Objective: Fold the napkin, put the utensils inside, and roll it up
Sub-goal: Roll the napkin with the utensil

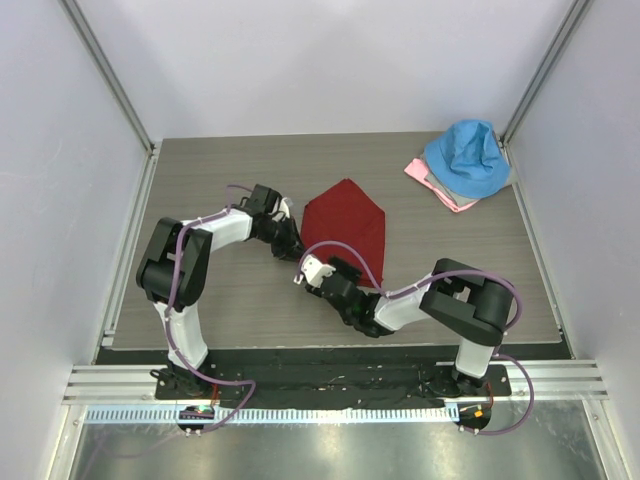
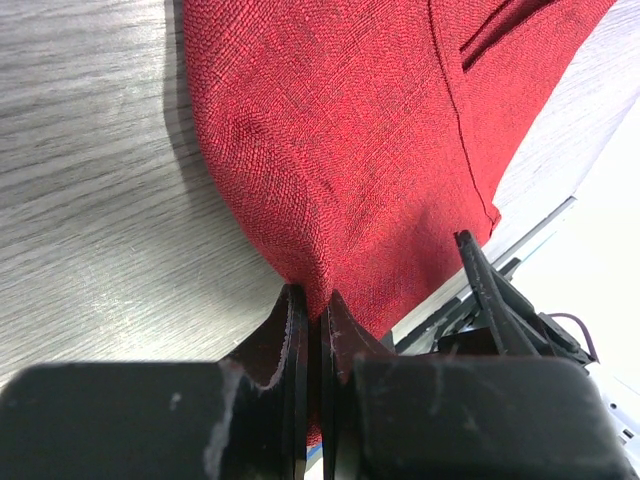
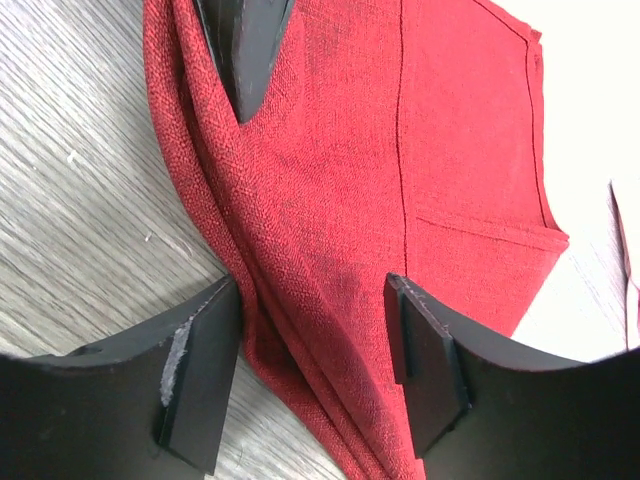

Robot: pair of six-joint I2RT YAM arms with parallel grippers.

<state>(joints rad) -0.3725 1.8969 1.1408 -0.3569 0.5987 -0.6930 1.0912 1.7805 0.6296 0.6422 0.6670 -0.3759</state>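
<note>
Left jaws: closed, pinching a raised fold at the near-left edge of the napkin (image 1: 348, 225); the cloth bunches up out of the pinch.
Right jaws: wide apart, gripping nothing. They straddle the same folded edge, with cloth lying between them, just beside the left pair.
Napkin position: mid-surface, a little right of centre, folded in layers, one corner pointing to the far side.
Arms: 2. The left arm (image 1: 185, 260) reaches in from the left, the right arm (image 1: 460, 300) from the near right.
Cloths: 4. One dark red napkin, and one blue cloth (image 1: 465, 155) lying on one grey-beige and one pale pink cloth (image 1: 425, 178) at the far right corner, well apart from the napkin.
Surface (image 1: 220, 170): grey wood grain.
Room: plain white walls (image 1: 330, 60) on three sides, metal posts (image 1: 105, 70) at the far corners, metal rail (image 1: 100, 385) along the near edge.
</note>
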